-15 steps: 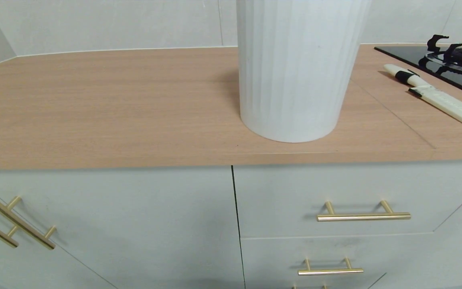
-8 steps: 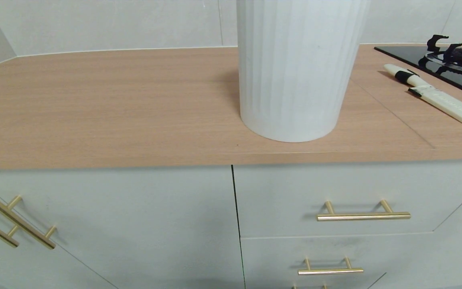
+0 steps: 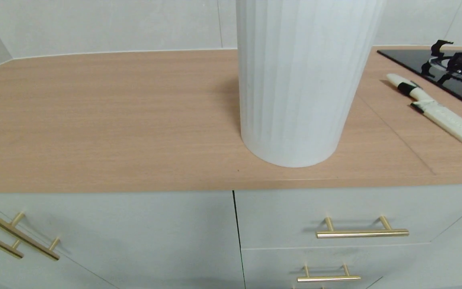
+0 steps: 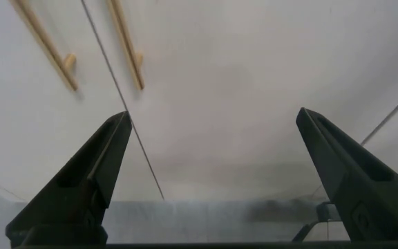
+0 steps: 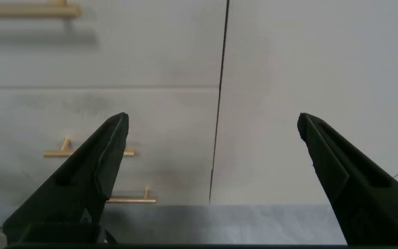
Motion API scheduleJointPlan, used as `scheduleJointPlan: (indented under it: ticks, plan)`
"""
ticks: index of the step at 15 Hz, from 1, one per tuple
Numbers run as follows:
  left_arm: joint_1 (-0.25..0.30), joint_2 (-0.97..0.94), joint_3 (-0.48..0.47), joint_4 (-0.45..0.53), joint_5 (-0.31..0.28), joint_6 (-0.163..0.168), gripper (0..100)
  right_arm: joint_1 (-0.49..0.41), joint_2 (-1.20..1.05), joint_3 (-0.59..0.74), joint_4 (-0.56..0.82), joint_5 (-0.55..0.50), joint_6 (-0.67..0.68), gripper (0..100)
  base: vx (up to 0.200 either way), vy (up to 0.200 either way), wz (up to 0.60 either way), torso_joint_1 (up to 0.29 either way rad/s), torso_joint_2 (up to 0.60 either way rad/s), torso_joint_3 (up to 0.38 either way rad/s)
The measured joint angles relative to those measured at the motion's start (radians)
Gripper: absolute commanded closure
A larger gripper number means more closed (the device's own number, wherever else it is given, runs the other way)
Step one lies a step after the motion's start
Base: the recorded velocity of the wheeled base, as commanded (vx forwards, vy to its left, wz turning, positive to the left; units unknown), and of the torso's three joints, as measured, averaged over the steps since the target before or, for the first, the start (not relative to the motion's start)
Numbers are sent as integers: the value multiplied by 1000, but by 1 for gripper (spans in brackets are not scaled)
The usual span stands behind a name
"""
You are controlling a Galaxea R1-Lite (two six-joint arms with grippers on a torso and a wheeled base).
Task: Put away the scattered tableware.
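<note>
A white knife [image 3: 441, 114] with a black band on its handle lies on the wooden counter [image 3: 106, 120] at the right, beside the hob. A tall white ribbed container [image 3: 299, 80] stands near the counter's front edge, a little right of centre. My left gripper [image 4: 213, 121] is open and empty, facing the pale cabinet fronts with gold handles [image 4: 126, 45]. My right gripper [image 5: 213, 124] is also open and empty, facing drawer fronts with a gold handle [image 5: 88, 152].
A black glass hob [image 3: 443, 68] with a burner grate fills the far right of the counter. Below the counter are pale cabinet doors and drawers with gold bar handles [image 3: 361, 233]. A light wall backs the counter.
The whole head picture has shifted downward, so the camera has moved. The knife and the container keep their places on the counter.
</note>
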Motion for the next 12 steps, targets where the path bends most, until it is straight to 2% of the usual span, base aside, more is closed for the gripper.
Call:
scheduleJointPlan:
  ticks: [3,7,12]
  plan:
    - [0,0,0,0,0,0,0,0,0,0,0,0,0,0,0,0,0,77,-541,-253]
    - [0,0,0,0,0,0,0,0,0,0,0,0,0,0,0,0,0,304,-477,-264]
    - [0,0,0,0,0,0,0,0,0,0,0,0,0,0,0,0,0,240,-483,-260]
